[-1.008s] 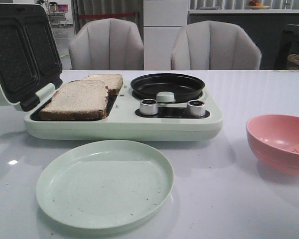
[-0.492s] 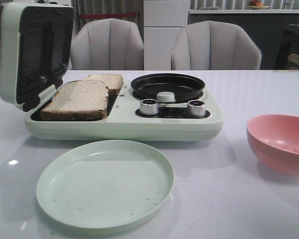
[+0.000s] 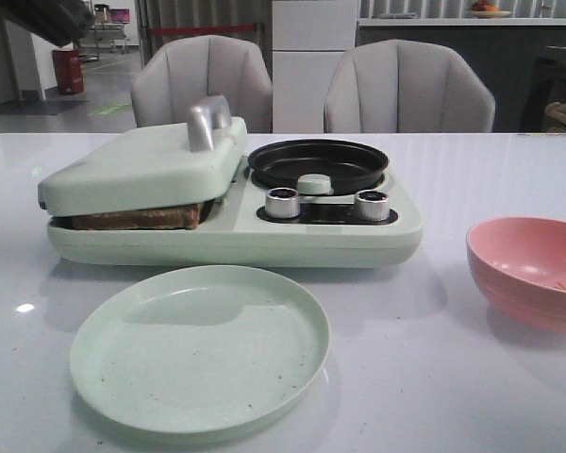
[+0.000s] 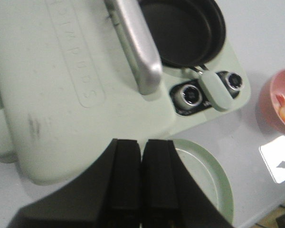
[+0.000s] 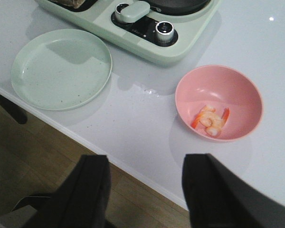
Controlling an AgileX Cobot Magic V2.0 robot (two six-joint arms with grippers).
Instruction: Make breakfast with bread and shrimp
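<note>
sitting on a white bench (image 3: pixel 472 377), a pale green breakfast maker (image 3: pixel 231 222) has its sandwich lid (image 3: pixel 141 170) lowered over the bread (image 3: pixel 137 219), so only a brown crust edge shows in the gap beneath the lid's front rim. the lid rests slightly tilted, with a silver handle (image 3: pixel 210 121) on top. beside the lid, on the same appliance, sits a round black pan (image 3: pixel 317 162), and in front of the pan are two silver knobs (image 3: pixel 281 202). an empty pale green plate (image 3: pixel 199 349) lies on the bench just in front of the appliance. to the right, well apart from the plate, stands a pink bowl (image 5: pixel 219 102) holding the shrimp (image 5: pixel 210 118), a few small orange and whitish curved pieces. the left claw (image 4: pixel 141 180) hovers above the lid's near edge with its black fingers pressed together, holding nothing. the right claw (image 5: pixel 145 190) hangs over the bench's front edge, fingers spread wide and empty, near the pink bowl.
</note>
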